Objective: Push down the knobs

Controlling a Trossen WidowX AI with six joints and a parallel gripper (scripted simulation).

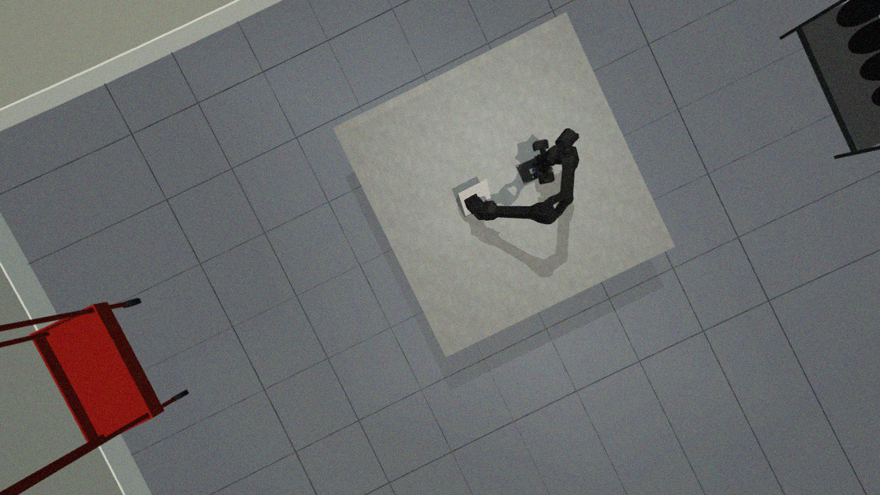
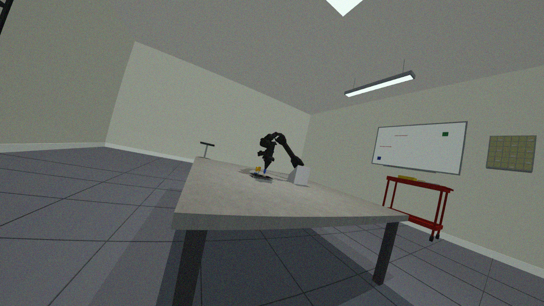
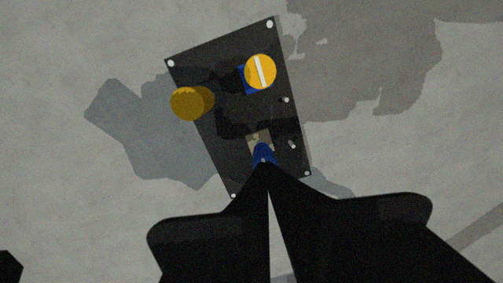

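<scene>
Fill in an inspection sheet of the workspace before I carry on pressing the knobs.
Surface: pale table, shadows across it.
Job's things: circuit board; blue knob under the fingertips; white-lined yellow knob uncovered. Seating of either: cannot tell.
Clutter: nothing seen loose; white block at the arm's base.
Gripper: shut, nothing held.
Cables: nothing seen.
Surroundings: red cart, whiteboard, tiled floor.
</scene>
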